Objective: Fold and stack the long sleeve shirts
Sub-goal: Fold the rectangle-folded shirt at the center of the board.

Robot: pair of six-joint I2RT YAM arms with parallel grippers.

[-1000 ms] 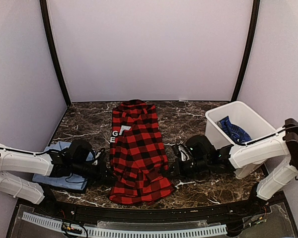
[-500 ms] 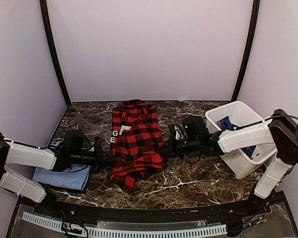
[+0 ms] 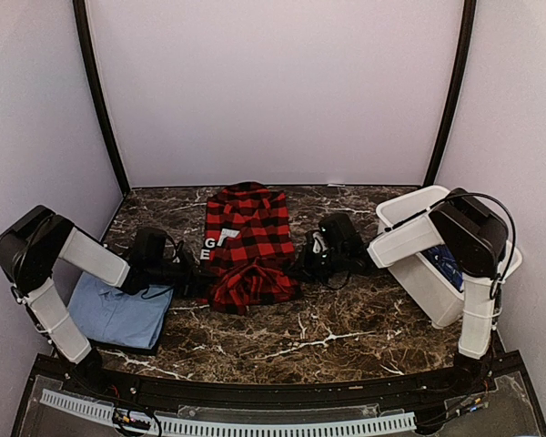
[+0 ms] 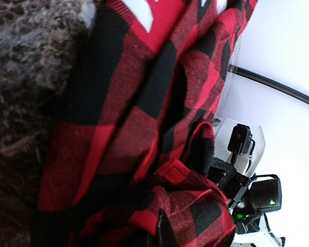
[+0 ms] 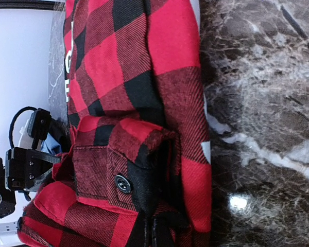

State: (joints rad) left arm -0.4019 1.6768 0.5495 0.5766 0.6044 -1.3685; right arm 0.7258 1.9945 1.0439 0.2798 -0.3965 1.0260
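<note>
Red checked shirt [image 3: 248,250], hem clamped by left end effector [image 3: 193,278] and right end effector [image 3: 300,266]; one light blue shirt [image 3: 118,314], one dark blue shirt [image 3: 449,265] in one bin [image 3: 435,296].

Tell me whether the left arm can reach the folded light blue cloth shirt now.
Probably not yet: the left gripper is shut on the red-and-black checked flannel shirt. The light blue shirt lies uncovered beside that arm, nothing else blocking.

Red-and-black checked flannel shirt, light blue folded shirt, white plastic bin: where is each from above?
Red-and-black checked flannel shirt [image 3: 250,228]: top external view, flat far part.
Light blue folded shirt [image 3: 118,314]: top external view, its middle.
White plastic bin [image 3: 437,296]: top external view, near side wall.
</note>
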